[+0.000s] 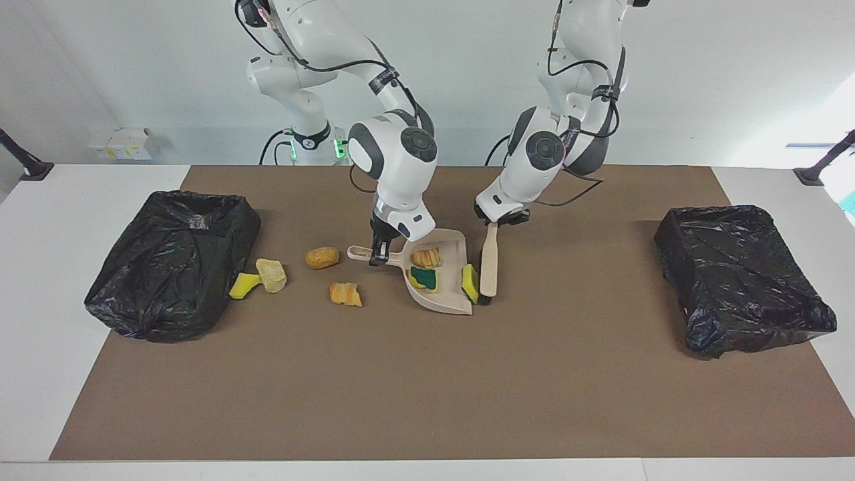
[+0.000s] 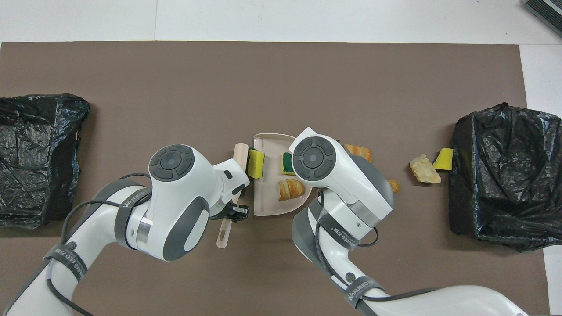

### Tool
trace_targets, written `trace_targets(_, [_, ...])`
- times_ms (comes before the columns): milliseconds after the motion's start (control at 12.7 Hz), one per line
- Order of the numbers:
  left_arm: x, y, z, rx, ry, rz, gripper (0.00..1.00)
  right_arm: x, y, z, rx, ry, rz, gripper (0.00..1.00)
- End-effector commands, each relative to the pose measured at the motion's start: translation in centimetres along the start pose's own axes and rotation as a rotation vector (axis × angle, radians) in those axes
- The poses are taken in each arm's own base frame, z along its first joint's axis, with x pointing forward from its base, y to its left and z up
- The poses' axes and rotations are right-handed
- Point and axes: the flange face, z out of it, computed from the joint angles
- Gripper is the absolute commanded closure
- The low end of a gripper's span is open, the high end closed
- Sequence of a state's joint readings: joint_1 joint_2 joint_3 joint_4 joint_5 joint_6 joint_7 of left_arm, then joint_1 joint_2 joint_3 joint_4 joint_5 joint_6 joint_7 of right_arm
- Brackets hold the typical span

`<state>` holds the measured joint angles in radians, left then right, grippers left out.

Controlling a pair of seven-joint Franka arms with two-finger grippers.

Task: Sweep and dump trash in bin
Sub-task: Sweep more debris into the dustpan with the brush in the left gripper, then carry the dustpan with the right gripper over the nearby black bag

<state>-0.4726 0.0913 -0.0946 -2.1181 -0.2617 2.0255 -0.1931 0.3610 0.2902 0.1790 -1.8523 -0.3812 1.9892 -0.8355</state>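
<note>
My right gripper [image 1: 380, 256] is shut on the handle of the beige dustpan [image 1: 451, 244], which rests on the mat. The pan [image 2: 268, 203] holds trash: a bread-like lump [image 1: 427, 257] and a green-backed sponge [image 1: 423, 277]. A yellow sponge [image 1: 470, 282] stands at the pan's mouth, pressed by the brush [image 1: 489, 264]. My left gripper [image 1: 495, 222] is shut on the brush handle. More trash lies on the mat toward the right arm's end: a tan lump [image 1: 322, 257], an orange lump [image 1: 346, 294], a pale lump [image 1: 271, 274] and a yellow sponge [image 1: 244, 285].
A bin lined with a black bag [image 1: 170, 260] stands at the right arm's end of the brown mat, close to the pale lump. A second black-bagged bin [image 1: 741, 274] stands at the left arm's end. My right wrist hides part of the pan from overhead.
</note>
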Motion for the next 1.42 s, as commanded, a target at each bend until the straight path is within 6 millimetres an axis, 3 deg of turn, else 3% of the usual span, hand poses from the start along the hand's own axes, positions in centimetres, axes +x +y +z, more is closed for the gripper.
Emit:
trace_targets(0, [-1.4,0.9,-0.9,-0.017,0.002,-0.001,1.00,0.1,-0.1,0.0,-0.020,-0.003,0.011,1.00])
trace_targets(315, [-2.2,1.1,-3.1,-0.023,0.016,0.018,1.00,0.6,0.0,0.5,-0.041,0.041,0.027,1.00])
trace_targets(552, [-3.9,0.8,-7.5,-0.038,0.041,0.016,1.00,-2.1,1.5,-0.3,-0.028,0.078,0.032,1.00])
trace_targets(710, [-5.1,-0.6,-10.0,-0.047,0.051,-0.001,1.00,-3.5,2.1,-1.2,0.001,0.144,0.037,1.00])
trace_targets(867, [-5.2,-0.9,-10.5,-0.047,0.045,-0.004,1.00,-5.6,3.0,-1.5,-0.003,0.148,0.053,1.00])
trace_targets(1341, [-8.0,-2.3,-10.3,-0.003,-0.103,-0.107,1.00,-6.8,3.6,-1.9,0.024,0.247,0.074,1.00])
